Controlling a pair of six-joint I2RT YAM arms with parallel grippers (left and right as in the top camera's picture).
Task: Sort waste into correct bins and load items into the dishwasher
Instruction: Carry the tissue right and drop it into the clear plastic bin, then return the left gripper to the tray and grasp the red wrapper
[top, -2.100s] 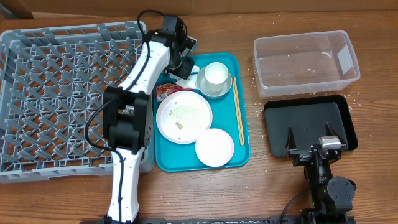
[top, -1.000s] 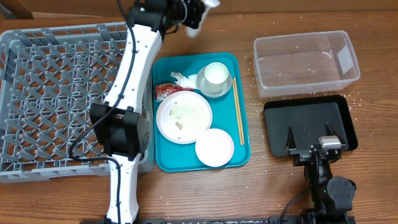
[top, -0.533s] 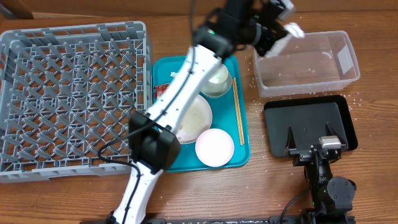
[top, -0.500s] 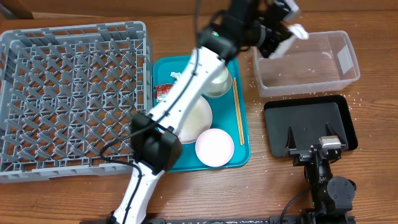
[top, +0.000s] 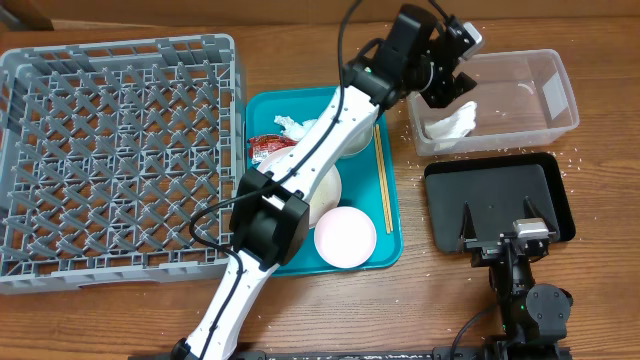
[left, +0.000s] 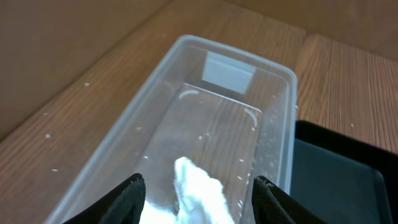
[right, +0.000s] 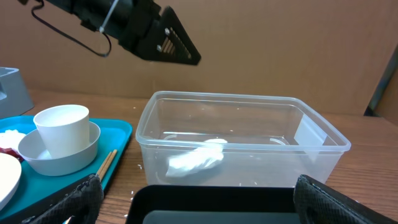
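Crumpled white tissue (top: 450, 125) is contained in the clear tub (top: 545, 95), below the left gripper (left: 197, 190), jaws parted and empty; the right gripper (right: 196, 199), jaws wide and empty, is held by the black tray (top: 500, 195).

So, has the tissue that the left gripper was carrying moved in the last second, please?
Yes: the tissue went right, from beyond the teal tray's far edge into the clear tub.
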